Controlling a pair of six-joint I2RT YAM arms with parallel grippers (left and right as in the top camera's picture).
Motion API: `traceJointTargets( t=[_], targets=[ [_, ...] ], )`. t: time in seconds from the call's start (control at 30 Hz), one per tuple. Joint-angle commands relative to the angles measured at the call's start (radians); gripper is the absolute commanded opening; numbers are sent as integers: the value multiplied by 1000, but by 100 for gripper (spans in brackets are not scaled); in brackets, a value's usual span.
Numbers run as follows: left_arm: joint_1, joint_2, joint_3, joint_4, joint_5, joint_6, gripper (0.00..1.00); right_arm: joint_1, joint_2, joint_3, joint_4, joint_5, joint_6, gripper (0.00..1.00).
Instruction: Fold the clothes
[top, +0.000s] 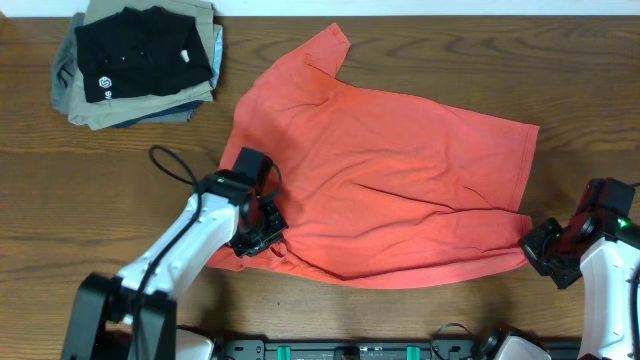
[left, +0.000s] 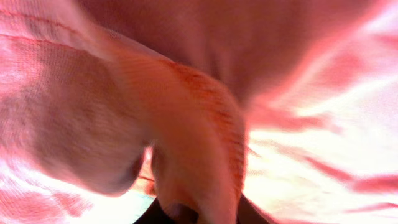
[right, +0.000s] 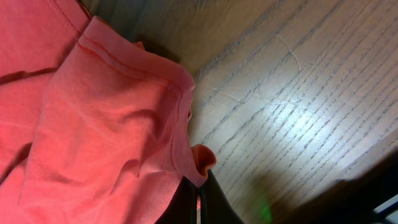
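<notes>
From above, the red T-shirt (top: 390, 180) lies spread on the table (top: 80, 190), with the left claw (top: 262, 232) at its near left edge and the right claw (top: 545, 250) at its near right corner. Left wrist: only blurred red cloth, so I cannot tell its grip. Right wrist: the right claw pinches the T-shirt's edge.

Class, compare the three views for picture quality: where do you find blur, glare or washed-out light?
Overhead: even light, the coral-red cotton T-shirt sharp. Left wrist: the shirt fills the frame, blurred throughout, washed out to near white at lower right. Right wrist: the shirt's hem is in focus, a bright glare patch lies on the wooden table, the lower right corner falls dark.
</notes>
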Motion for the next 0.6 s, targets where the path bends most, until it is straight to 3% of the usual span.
traceJointTargets(
  t=[0.0,0.33,0.57],
  targets=[
    [-2,-65,21,-6,-19,1,14,-3,5,10,-1,18,-14,1],
    [-2,-120,21,102,-105,1,9,-3,5,-13,3,19,-14,1],
    [0,-120,21,184,-253,1,6,-3,5,-15,49,43,19,1]
  ],
)
